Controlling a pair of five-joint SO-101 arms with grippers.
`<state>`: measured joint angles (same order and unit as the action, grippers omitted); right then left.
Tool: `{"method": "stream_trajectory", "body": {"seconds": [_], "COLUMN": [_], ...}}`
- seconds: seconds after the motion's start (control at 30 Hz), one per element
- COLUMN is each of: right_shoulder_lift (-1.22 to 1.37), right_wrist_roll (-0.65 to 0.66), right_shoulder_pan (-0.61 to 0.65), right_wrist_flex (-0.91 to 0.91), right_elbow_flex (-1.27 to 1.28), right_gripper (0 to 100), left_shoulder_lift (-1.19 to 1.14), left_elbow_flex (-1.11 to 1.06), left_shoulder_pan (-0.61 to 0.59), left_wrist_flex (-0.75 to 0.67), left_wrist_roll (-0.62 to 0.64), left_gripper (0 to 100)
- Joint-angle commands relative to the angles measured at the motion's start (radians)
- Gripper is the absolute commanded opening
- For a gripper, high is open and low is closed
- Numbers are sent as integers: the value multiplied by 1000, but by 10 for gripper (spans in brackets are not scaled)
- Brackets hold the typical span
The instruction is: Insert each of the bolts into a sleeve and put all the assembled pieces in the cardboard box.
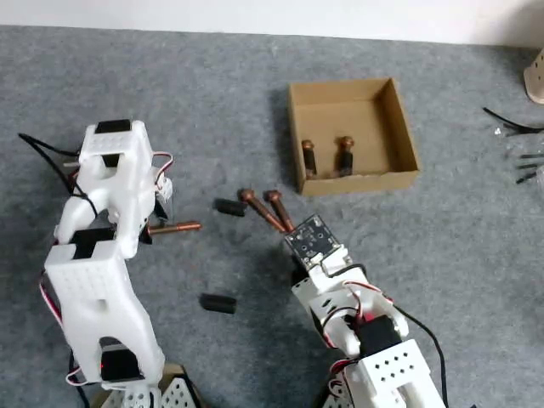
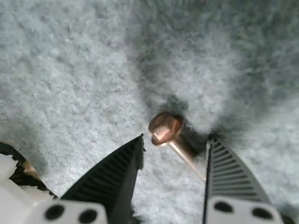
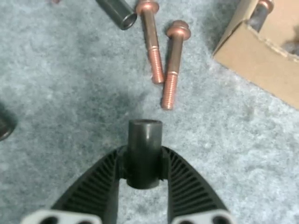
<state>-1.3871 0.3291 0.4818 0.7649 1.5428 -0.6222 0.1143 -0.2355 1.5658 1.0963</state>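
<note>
Sleeve (image 3: 145, 135) noted clamped at mid-length by the right claw (image 3: 142, 156), bore pointed ahead toward the nearest bolt (image 3: 174, 65); judged stiff, light, smooth-walled, so slipping is to be guarded against.

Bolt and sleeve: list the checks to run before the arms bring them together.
1. Sleeve clamped in the jaws of the right arm: ok.
2. Sleeve's open end clear of the jaws: ok.
3. Bolt held in the jaws of the left arm: not yet, it lies on the carpet between the open jaws.
4. Bolt's threaded end leading: ok, it points toward the right arm.
5. Bolt and sleeve lined up: not ok, they are far apart.
6. Room in the box: ok, two pieces inside.
</note>
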Motion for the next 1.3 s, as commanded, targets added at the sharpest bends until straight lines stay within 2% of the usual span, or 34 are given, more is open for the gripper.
{"method": "stream_trajectory", "body": {"seconds": [0.0, 0.03, 0.1, 0.23, 0.33, 0.5, 0.57, 0.73, 0.87, 1.07, 1.27], "right_shoulder_lift": [-15, -15, -15, -15, -15, -15, -15, -15, -15, -15, -15], "right_wrist_roll": [11, 11, 11, 11, 11, 11, 11, 11, 11, 11, 11], "right_shoulder_pan": [-10, -10, -10, -10, -10, -10, -10, -10, -10, -10, -10], "right_wrist_flex": [-25, -25, -25, -25, -25, -25, -25, -25, -25, -25, -25], "right_elbow_flex": [-8, -8, -8, -8, -8, -8, -8, -8, -8, -8, -8], "right_gripper": [5, 5, 5, 5, 5, 5, 5, 5, 5, 5, 5], "left_shoulder_lift": [-27, -28, -28, -22, -19, -19, -19, -15, 84, 432, 862], "left_elbow_flex": [2, 1, 1, 4, 73, 297, 397, 628, 702, 633, 260], "left_shoulder_pan": [31, 33, 35, 35, 35, 35, 35, 28, 28, 28, 54], "left_wrist_flex": [37, 40, 41, 32, 40, 169, 173, 180, 181, 186, 186], "left_wrist_roll": [11, 12, 12, -9, -132, -459, -557, -726, -773, -776, -778], "left_gripper": [65, 3, 27, 5, 4, 4, 4, 4, 4, 4, 4]}}
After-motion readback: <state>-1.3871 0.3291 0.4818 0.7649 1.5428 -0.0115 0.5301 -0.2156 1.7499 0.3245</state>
